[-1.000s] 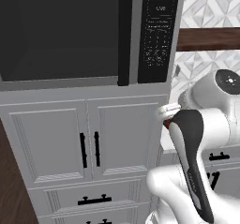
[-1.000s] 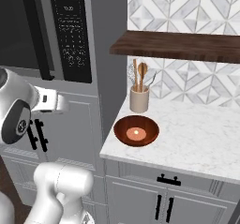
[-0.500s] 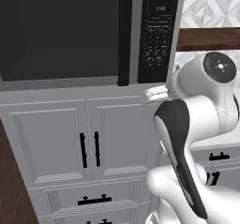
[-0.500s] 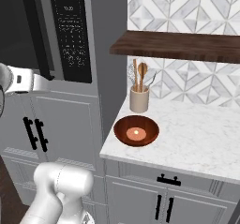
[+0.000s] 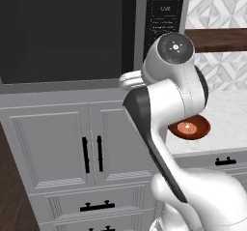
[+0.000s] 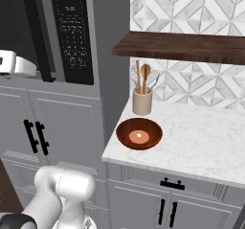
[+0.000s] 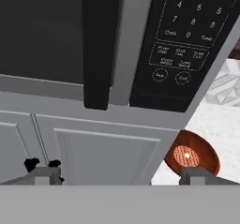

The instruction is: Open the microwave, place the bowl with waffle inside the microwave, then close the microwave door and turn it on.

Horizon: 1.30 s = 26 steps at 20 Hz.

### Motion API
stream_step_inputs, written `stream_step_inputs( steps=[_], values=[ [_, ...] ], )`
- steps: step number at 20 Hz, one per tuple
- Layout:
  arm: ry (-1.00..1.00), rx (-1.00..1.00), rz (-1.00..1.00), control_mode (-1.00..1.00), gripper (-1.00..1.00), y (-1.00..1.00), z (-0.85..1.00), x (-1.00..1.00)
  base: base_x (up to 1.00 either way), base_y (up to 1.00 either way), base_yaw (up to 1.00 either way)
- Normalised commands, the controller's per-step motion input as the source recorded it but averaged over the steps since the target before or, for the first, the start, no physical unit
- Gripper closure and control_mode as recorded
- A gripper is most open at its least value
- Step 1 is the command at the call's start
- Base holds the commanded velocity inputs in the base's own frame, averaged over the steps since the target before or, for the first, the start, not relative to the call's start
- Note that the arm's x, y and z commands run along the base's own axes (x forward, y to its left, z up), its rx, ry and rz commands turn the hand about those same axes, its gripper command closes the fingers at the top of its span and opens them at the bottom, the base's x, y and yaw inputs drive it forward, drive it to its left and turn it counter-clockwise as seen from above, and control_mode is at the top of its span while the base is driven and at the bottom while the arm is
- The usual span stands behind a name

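Observation:
The microwave is built in above grey cabinets, and its microwave door is shut. The black bar handle ends just above and ahead of my gripper, whose fingers stand wide apart and empty. My gripper is open. The keypad sits right of the handle. My white hand hangs in front of the door's lower edge, left of the handle. The bowl with waffle rests on the marble counter to the right, also seen as the bowl and, half hidden by my arm, the bowl.
A cream utensil holder with wooden tools stands behind the bowl on the marble counter. A dark wooden shelf hangs above it. Grey cabinet doors with black handles sit under the microwave.
My arm has swung left and upward, bringing the hand from beside the counter to the lower end of the microwave's handle. The jaws stay open; the bowl has not moved.

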Motion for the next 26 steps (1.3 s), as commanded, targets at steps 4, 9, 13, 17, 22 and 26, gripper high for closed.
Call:
stream_step_inputs(
  steps=[4,9,13,17,22,26],
  values=[
    [-0.11,0.00,0.00,-1.00,-1.00,0.00,0.00,0.69,0.00,0.00,0.00],
    [-0.09,0.00,0.00,-1.00,-1.00,0.06,0.00,0.72,0.00,0.00,0.00],
    [-0.08,0.00,0.00,-1.00,-1.00,0.10,0.00,0.64,0.00,0.00,0.00],
    [-0.07,-0.01,0.00,-1.00,-1.00,0.15,-0.03,0.62,0.00,0.00,0.00],
    [-0.13,0.00,0.00,-1.00,-1.00,0.12,-0.14,0.58,0.00,0.00,0.00],
    [-0.08,0.00,0.00,-1.00,-1.00,0.02,-0.24,0.59,0.00,0.00,0.00]
  ],
)
